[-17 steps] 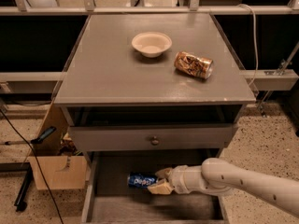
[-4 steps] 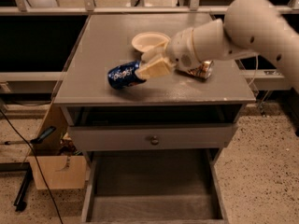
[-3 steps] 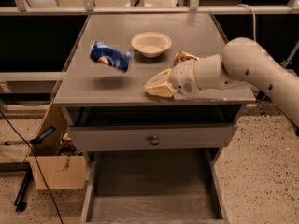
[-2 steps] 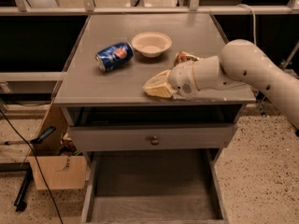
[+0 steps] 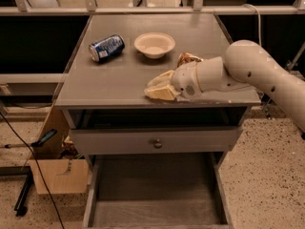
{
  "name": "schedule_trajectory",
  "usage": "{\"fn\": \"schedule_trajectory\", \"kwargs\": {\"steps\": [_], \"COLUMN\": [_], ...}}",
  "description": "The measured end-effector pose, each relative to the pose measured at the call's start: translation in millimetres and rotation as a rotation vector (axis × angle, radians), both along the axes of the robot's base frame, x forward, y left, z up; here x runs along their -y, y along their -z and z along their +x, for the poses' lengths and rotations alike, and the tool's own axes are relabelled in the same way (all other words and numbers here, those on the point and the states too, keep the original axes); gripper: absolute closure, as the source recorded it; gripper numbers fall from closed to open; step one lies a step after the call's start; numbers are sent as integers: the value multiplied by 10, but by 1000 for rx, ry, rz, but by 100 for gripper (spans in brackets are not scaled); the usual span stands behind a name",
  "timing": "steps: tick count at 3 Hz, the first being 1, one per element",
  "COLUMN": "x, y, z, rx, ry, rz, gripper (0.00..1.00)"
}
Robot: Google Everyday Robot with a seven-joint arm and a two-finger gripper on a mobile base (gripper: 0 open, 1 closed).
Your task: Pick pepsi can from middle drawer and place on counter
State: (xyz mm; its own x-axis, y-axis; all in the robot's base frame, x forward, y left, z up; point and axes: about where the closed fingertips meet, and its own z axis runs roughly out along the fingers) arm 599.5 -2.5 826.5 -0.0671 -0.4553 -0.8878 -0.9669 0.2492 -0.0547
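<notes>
blue pepsi can (image 5: pixel 106 47) — grey counter (image 5: pixel 119 80) — tan gripper (image 5: pixel 156 88) at its front

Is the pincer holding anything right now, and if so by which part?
Nothing is held. The pincer is over the front edge of the counter, and the pepsi can lies on its side apart from it, left of the bowl.

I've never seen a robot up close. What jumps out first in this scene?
First, the thick white arm reaching in from the right, its gripper low over the front edge of the counter. Next, the blue pepsi can lying on its side at the back left of the counter, beside a pale bowl. Below, the middle drawer stands pulled open.
</notes>
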Motion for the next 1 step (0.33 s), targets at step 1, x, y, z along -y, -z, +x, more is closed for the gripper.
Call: {"fn": "schedule_trajectory", "kwargs": {"steps": [1], "x": [0], "y": [0], "z": [0], "rx": [0], "ry": [0], "rz": [0], "gripper": [4]}}
